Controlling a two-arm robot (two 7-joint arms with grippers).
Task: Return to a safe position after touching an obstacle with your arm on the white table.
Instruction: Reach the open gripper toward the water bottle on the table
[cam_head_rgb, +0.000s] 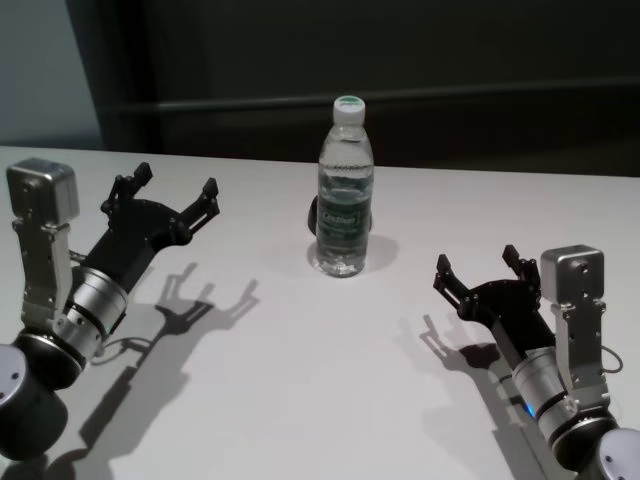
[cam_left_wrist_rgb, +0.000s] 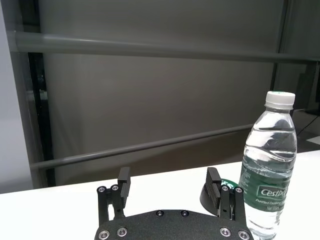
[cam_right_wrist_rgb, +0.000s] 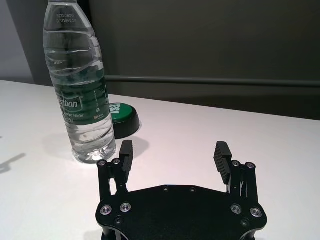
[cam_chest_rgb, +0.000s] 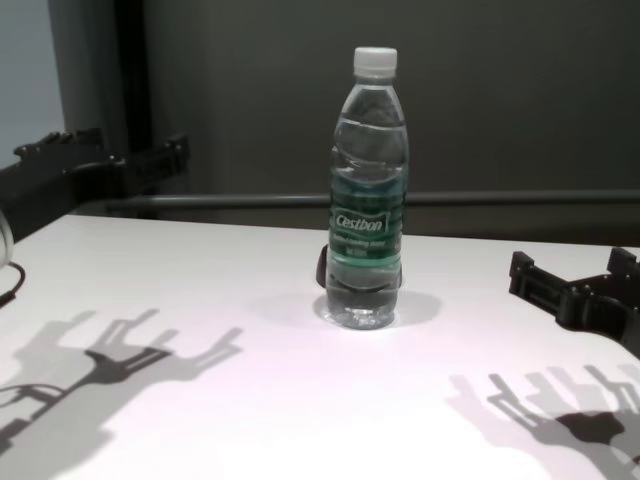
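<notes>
The obstacle, a tall clear water bottle (cam_head_rgb: 345, 190) with a white cap and a green "Cestbon" label, stands upright in the far middle of the white table (cam_head_rgb: 300, 380). It also shows in the left wrist view (cam_left_wrist_rgb: 267, 165), the right wrist view (cam_right_wrist_rgb: 80, 90) and the chest view (cam_chest_rgb: 368, 200). My left gripper (cam_head_rgb: 172, 188) is open and empty, raised above the table well to the left of the bottle, apart from it. My right gripper (cam_head_rgb: 478, 263) is open and empty, low at the right, also apart from the bottle.
A small dark rounded lump (cam_right_wrist_rgb: 122, 117) with a green top sits on the table just behind the bottle. A dark grey wall with a horizontal rail (cam_head_rgb: 450, 95) runs behind the table's far edge. Bare tabletop lies between the two arms.
</notes>
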